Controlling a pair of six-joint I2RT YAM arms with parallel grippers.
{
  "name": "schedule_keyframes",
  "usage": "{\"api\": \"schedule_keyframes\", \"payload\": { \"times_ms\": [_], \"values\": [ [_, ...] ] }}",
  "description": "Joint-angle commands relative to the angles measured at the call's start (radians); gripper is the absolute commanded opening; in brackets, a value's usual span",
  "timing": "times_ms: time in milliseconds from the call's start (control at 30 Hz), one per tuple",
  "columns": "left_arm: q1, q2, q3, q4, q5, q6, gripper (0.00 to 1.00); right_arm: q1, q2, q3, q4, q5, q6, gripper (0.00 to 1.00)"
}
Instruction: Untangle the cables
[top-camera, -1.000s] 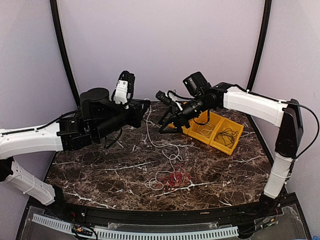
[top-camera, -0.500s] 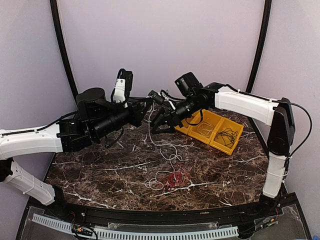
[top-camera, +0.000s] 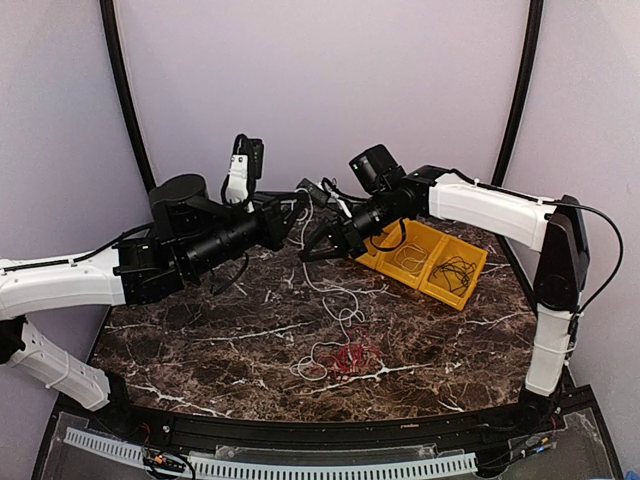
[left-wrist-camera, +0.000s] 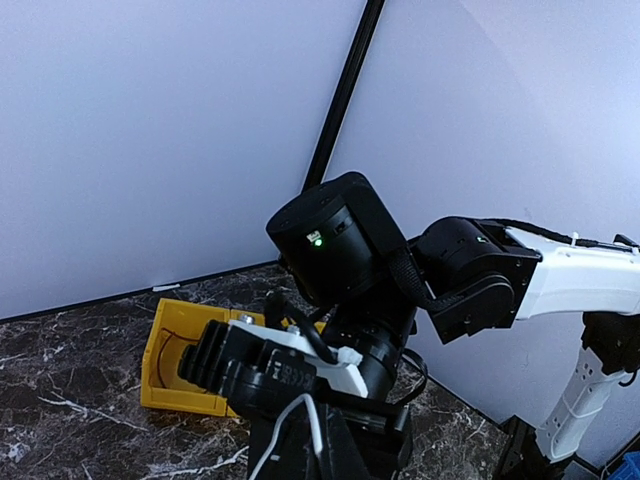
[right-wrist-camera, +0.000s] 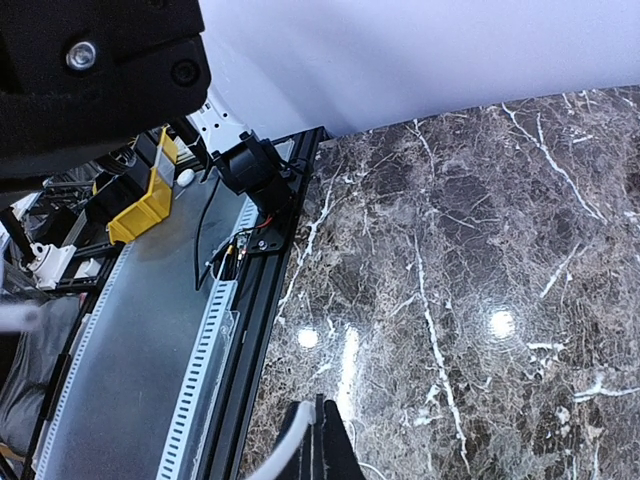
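White cable held up between two end effectors above a marble desk (top-camera: 200, 340).
The thin white cable (top-camera: 345, 312) is pinched in the closed left end effector (top-camera: 298, 205) and in the closed right end effector (top-camera: 312, 252), both raised over the desk's far side. It is draped down in loose curls to a small red cable (top-camera: 350, 358) knotted mid-desk. A looped black cable (top-camera: 457, 270) is seen in a yellow bin (top-camera: 385, 268).

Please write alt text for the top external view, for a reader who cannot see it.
The left gripper and right gripper, both shut on a raised white cable, meet above a marble table. Its lower part lies tangled with a red cable.
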Motion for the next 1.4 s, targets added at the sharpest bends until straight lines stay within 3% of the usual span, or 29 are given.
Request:
{"api": "schedule_keyframes", "payload": {
  "times_ms": [0, 133, 267, 533, 733, 1033, 1367],
  "values": [
    [0.006, -0.047, -0.020, 0.006, -0.003, 0.001, 0.01, -0.006, 0.005, -0.006, -0.002, -0.017, -0.023, 0.00],
    [0.006, -0.073, -0.058, -0.031, -0.043, 0.015, 0.43, -0.063, -0.026, -0.040, -0.008, 0.033, -0.036, 0.00],
    [0.006, -0.111, -0.124, -0.070, -0.095, 0.008, 0.59, -0.168, -0.070, -0.075, 0.000, 0.090, -0.036, 0.00],
    [0.006, -0.171, -0.214, -0.125, -0.117, -0.030, 0.62, -0.383, -0.142, -0.159, 0.077, 0.243, -0.053, 0.00],
    [0.006, -0.185, -0.220, -0.134, -0.128, -0.028, 0.62, -0.499, -0.131, -0.195, 0.165, 0.243, -0.036, 0.00],
    [0.006, -0.182, -0.227, -0.136, -0.112, -0.043, 0.61, -0.549, -0.043, -0.199, 0.279, 0.241, -0.013, 0.00],
    [0.006, -0.193, -0.238, -0.141, -0.121, -0.044, 0.61, -0.557, 0.051, -0.214, 0.314, 0.459, -0.113, 0.00]
  ]
}}
